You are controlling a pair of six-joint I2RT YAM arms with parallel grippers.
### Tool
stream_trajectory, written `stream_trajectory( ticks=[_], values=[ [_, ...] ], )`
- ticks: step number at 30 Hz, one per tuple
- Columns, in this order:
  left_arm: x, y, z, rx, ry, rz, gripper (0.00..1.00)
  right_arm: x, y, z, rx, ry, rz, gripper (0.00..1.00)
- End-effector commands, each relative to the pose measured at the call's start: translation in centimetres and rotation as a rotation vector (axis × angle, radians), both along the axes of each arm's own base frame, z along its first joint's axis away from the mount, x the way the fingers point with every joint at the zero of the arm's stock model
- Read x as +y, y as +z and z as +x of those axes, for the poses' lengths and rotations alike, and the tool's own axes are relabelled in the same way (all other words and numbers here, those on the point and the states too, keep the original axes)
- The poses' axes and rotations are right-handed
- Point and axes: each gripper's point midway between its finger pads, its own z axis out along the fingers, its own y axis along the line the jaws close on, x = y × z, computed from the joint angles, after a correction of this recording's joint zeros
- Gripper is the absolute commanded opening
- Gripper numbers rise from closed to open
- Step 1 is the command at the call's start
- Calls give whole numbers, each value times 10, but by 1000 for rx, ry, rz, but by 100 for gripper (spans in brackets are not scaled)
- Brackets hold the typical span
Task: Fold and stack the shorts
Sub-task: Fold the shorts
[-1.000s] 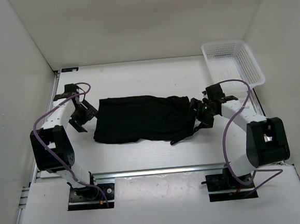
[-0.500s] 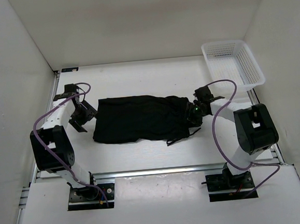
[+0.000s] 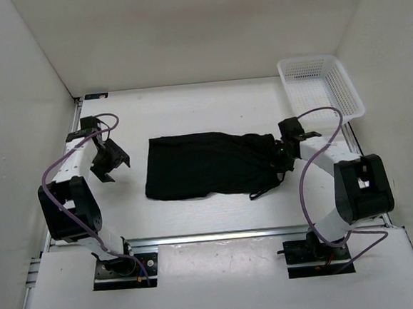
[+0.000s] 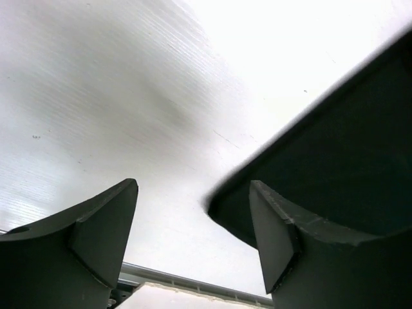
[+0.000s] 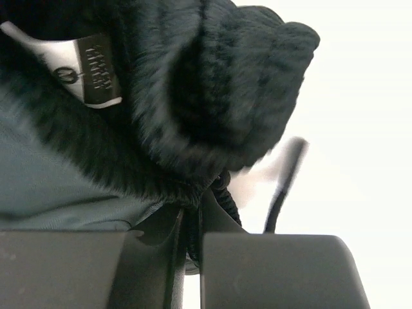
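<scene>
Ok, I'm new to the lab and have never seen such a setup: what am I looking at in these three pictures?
Two robot arms are bolted at the near edge of a white table. The wide picture comes from a fixed camera above and behind them; the two close-ups come from a camera on each wrist. On the table lie black shorts, spread flat, and a white basket at the far right corner. The right tool is shut on the bunched end of the shorts. The left tool is open, holds nothing, and sits apart from the shorts' other end.
</scene>
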Motion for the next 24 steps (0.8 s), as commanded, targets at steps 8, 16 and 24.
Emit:
stream_trajectory(
  ticks=[8,16,24],
  values=[
    [-83,-4,8,-35,-145,-123,29,-50,84,24,-140,35,-269,0],
    [-115,-50,30,70,-202,-140,10,11,117,50,-217,187,-322,0],
    [-133,-69,30,112,-244,-155,10,111,141,44,-278,399,-358,0]
  ],
)
